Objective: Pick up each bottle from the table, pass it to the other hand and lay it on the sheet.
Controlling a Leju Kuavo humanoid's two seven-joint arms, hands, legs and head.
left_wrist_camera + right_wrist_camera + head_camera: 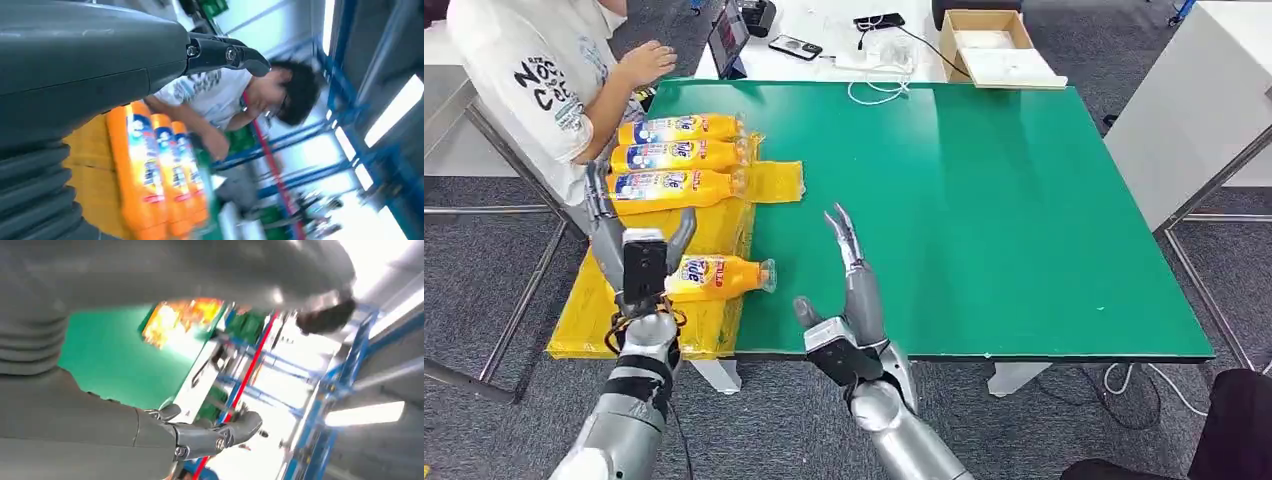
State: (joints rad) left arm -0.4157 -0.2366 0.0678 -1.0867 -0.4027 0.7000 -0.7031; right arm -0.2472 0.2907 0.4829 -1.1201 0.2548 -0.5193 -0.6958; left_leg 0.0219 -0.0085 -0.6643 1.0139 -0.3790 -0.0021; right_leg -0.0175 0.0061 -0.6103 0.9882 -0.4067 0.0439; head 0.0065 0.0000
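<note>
Your left hand point(639, 250) is hovering over the yellow sheet point(714, 225) at the table's point(984, 200) left edge, fingers spread upward. A fourth bottle point(719, 277) is lying on its side on the sheet just beside that hand, cap pointing toward the table's middle. Whether the hand is still touching this bottle you cannot tell, since the wrist camera is covering the bottle's near end; the fingers are standing apart and not wrapping it.

Three bottles point(679, 157) are lying side by side farther up the sheet, touching one another, caps pointing the same way. In the left wrist view those three point(160, 175) are showing beyond the grey thumb, blurred.

Your right hand point(849, 275) is sitting over the green table near its front edge, well apart from the fourth bottle, fingers stretched out straight and holding nothing.

A person point(544, 70) in a white shirt is sitting at the table's far left corner, one hand point(646, 62) resting near the sheet's far end. A cardboard box point(994, 45) is sitting past the far edge of the table.
</note>
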